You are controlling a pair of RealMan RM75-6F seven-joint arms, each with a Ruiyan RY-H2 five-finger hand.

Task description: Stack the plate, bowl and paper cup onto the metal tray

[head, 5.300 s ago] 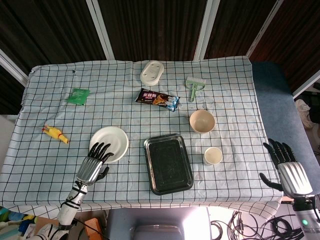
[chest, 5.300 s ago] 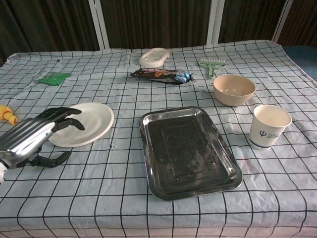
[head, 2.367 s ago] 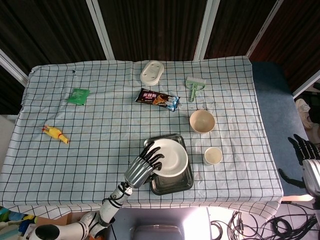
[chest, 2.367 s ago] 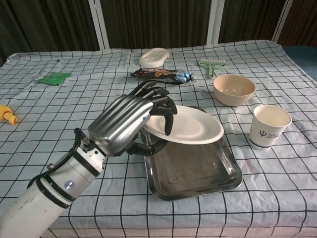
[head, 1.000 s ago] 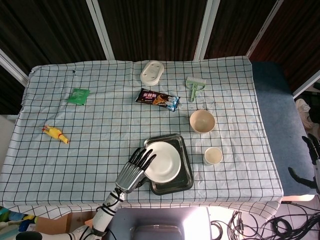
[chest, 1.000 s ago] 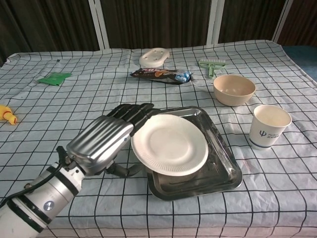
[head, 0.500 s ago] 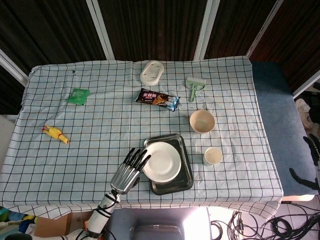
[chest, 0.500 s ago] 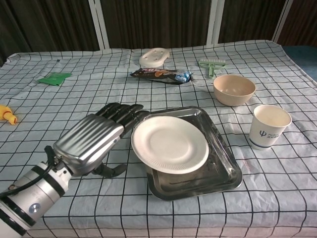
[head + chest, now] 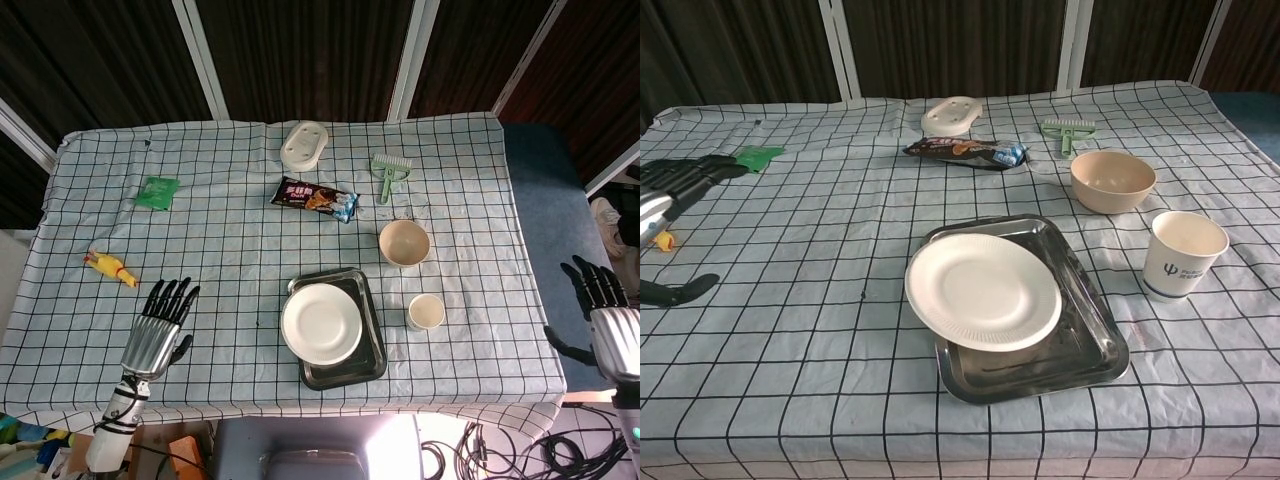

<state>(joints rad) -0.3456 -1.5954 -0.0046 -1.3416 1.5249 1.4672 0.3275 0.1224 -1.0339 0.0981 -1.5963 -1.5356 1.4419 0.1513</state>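
Note:
The white plate (image 9: pixel 321 324) (image 9: pixel 983 290) lies on the metal tray (image 9: pixel 363 371) (image 9: pixel 1095 335), overhanging its left rim. To the right stand the beige bowl (image 9: pixel 404 242) (image 9: pixel 1112 180) and the paper cup (image 9: pixel 426 312) (image 9: pixel 1183 254), both on the cloth. My left hand (image 9: pixel 160 325) (image 9: pixel 668 182) hovers open over the table's front left, well away from the tray, holding nothing. Beyond the table's right edge my right hand (image 9: pixel 607 322) is open with its fingers spread; the chest view does not show it.
At the back lie a snack packet (image 9: pixel 316 198) (image 9: pixel 964 150), a white soap dish (image 9: pixel 304 144) (image 9: pixel 951 114) and a green brush (image 9: pixel 389 173) (image 9: pixel 1068 132). A green packet (image 9: pixel 157 191) (image 9: pixel 752 156) and a yellow toy chicken (image 9: pixel 110 268) lie at the left.
My left hand has let go of the plate and swung far left, away from the tray. The plate stays resting on the tray. My right hand has come further into view at the right edge.

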